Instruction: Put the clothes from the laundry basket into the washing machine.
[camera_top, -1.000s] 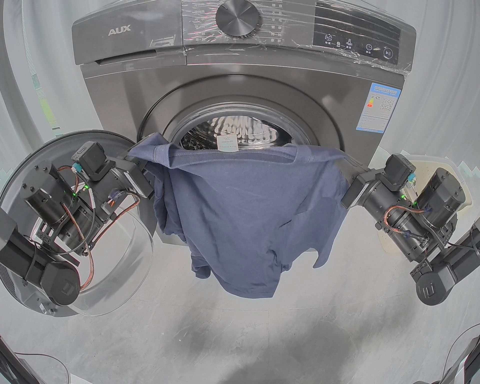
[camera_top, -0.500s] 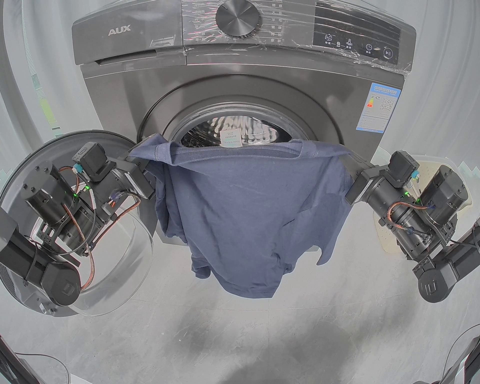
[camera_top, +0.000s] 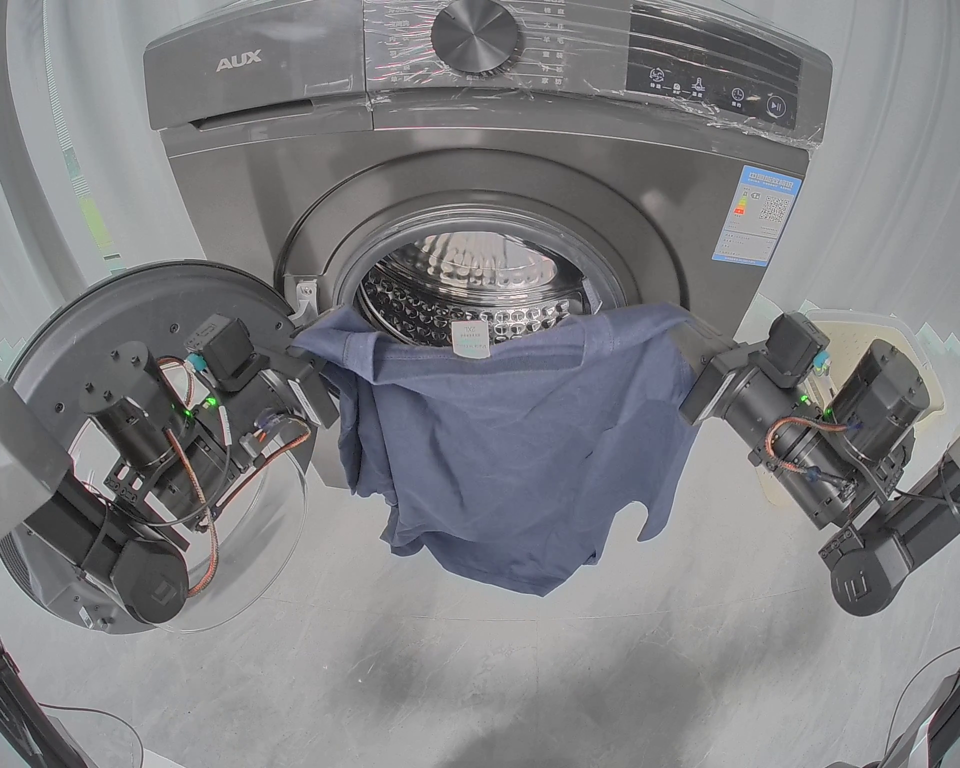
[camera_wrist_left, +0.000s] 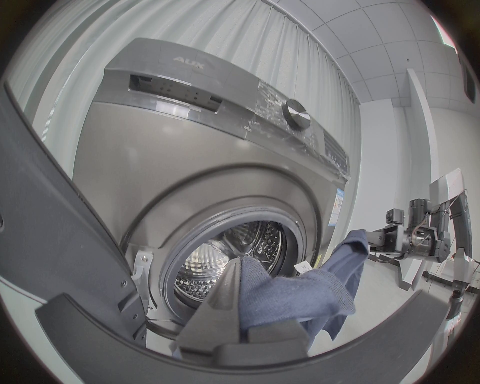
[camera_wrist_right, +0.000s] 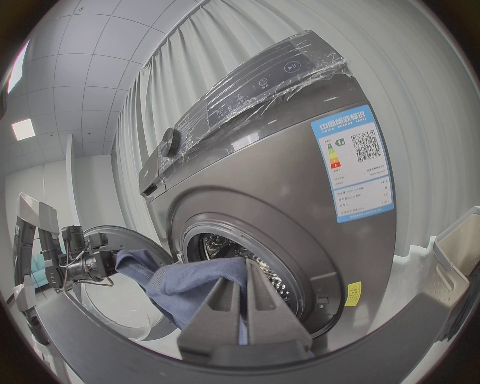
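Left claw (camera_top: 303, 347): clamped on one shoulder of the shirt (camera_top: 510, 450), at the left edge of the drum opening, just in front of the open door (camera_top: 130, 300).
Right claw (camera_top: 690, 338): fingers pressed together on the other shoulder, at the right edge of the opening.
Shirt: dark blue, stretched between the two claws across the lower part of the opening. The collar edge is uppermost, with a white tag (camera_top: 470, 338) near its middle. The body hangs in loose folds down the front of the machine, the hem above the floor (camera_top: 480, 680).
Door: round with a clear bowl, swung out to the robot's left, behind the left arm.
Laundry basket (camera_wrist_right: 452, 255): cream and perforated, beside the machine's right front corner, behind the right arm.
Washing machine (camera_top: 500, 160): grey front loader facing the robot, with a dial at top centre, plastic film over the control panel and a blue sticker (camera_top: 757, 215) on its right front.
Drum (camera_top: 470, 270): shiny perforated metal, seen above the collar edge.
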